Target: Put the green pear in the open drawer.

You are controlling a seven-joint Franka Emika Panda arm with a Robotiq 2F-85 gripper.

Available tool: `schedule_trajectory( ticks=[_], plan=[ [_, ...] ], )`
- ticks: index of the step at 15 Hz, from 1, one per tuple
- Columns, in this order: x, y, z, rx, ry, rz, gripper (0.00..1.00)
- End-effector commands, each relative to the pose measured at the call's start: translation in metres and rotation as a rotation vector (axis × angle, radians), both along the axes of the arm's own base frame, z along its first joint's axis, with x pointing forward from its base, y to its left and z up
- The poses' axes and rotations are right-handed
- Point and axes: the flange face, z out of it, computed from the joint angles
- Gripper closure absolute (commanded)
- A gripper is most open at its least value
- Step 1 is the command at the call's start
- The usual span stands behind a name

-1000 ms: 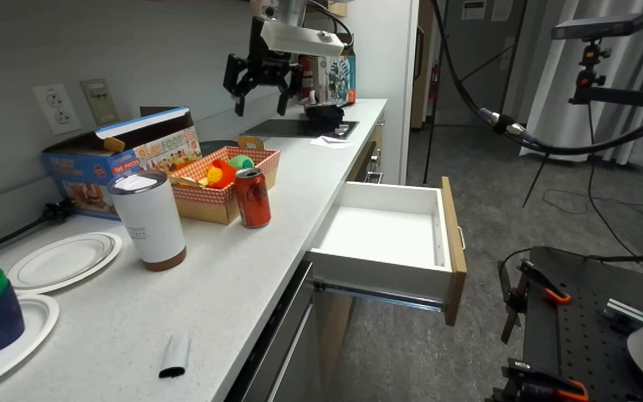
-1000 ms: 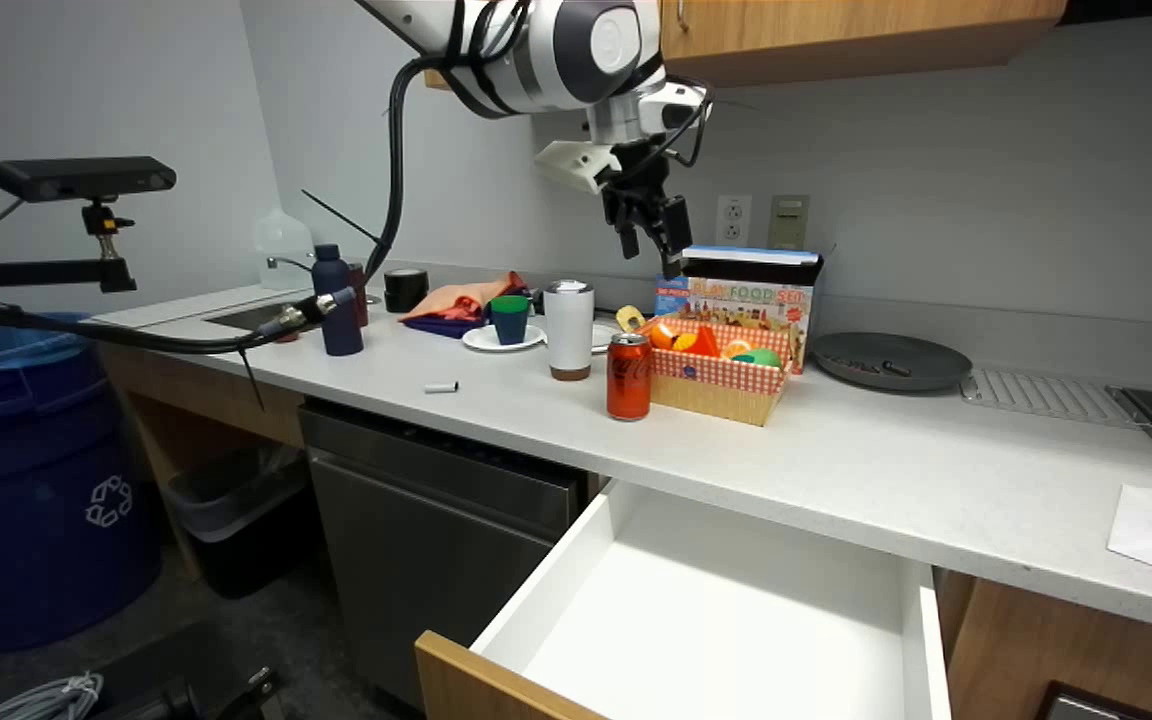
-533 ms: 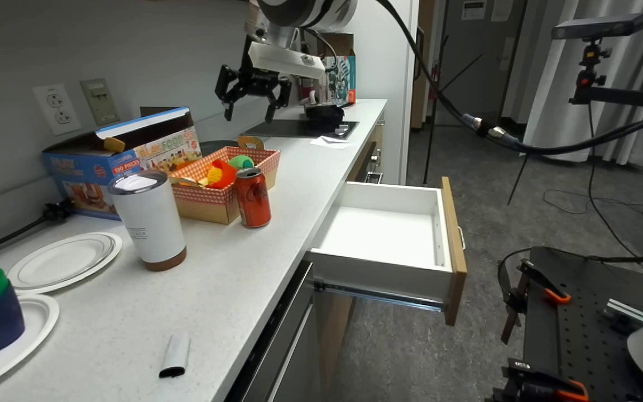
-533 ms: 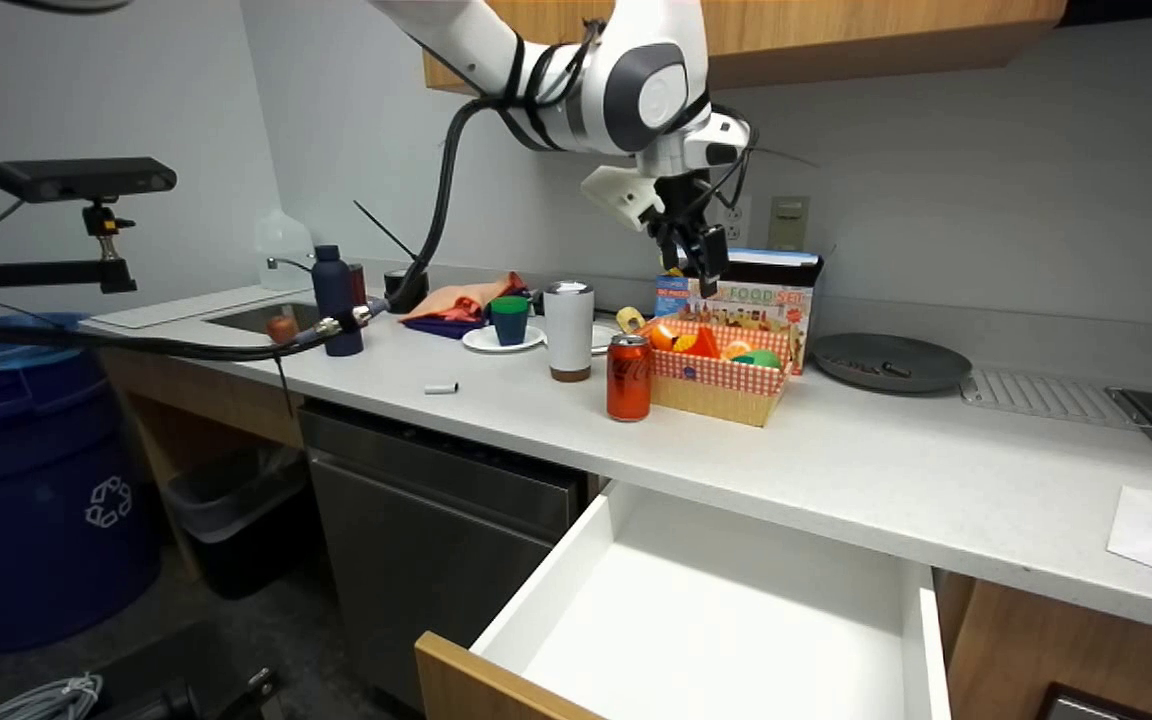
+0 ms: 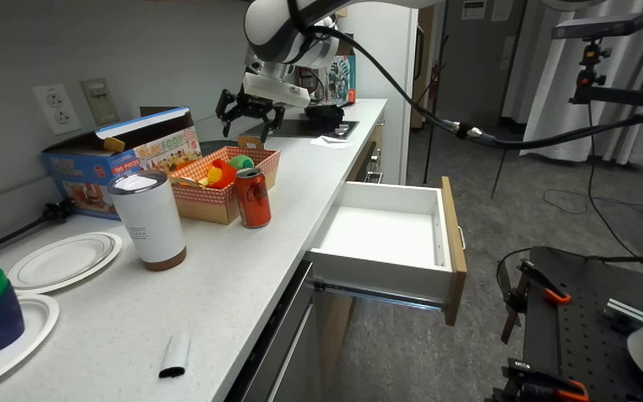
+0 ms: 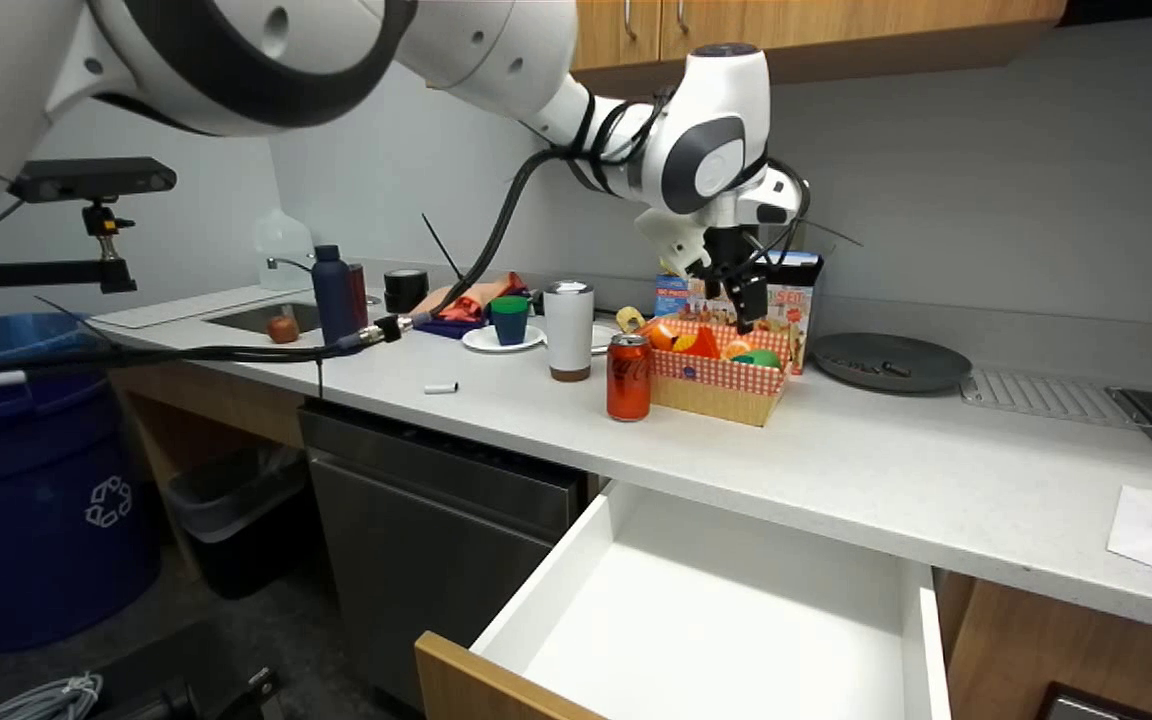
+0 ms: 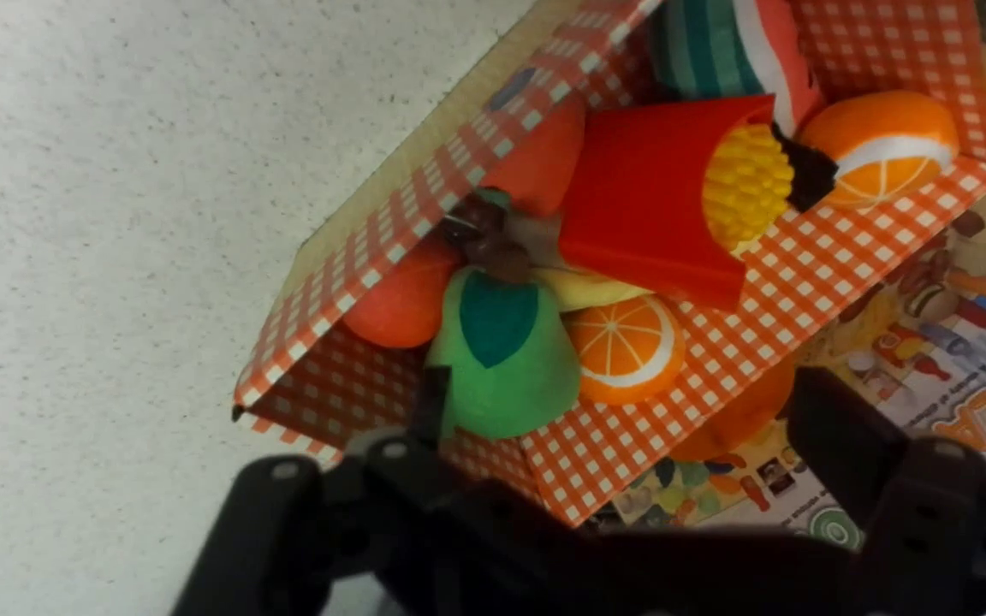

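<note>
Presently, the green pear (image 7: 510,381) is found lying in the checked basket (image 6: 711,398), just beside an orange half (image 7: 626,346). The gripper (image 5: 245,134) is now positioned lower than before, near the basket, its fingers (image 7: 831,436) spread; contact with the pear cannot be confirmed. The open drawer (image 6: 736,620) is noted beneath the countertop (image 6: 866,480)
</note>
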Motion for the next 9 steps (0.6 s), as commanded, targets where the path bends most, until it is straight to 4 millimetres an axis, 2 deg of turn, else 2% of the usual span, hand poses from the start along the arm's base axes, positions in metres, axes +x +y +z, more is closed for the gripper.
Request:
schedule_trajectory(
  ticks=[1,5,9],
  plan=[
    [0.028,-0.022,-0.017,0.057,-0.029,-0.038,0.0],
    [0.04,-0.038,-0.04,0.105,-0.02,-0.083,0.0],
    [0.049,-0.04,-0.06,0.13,-0.011,-0.099,0.0]
  ],
)
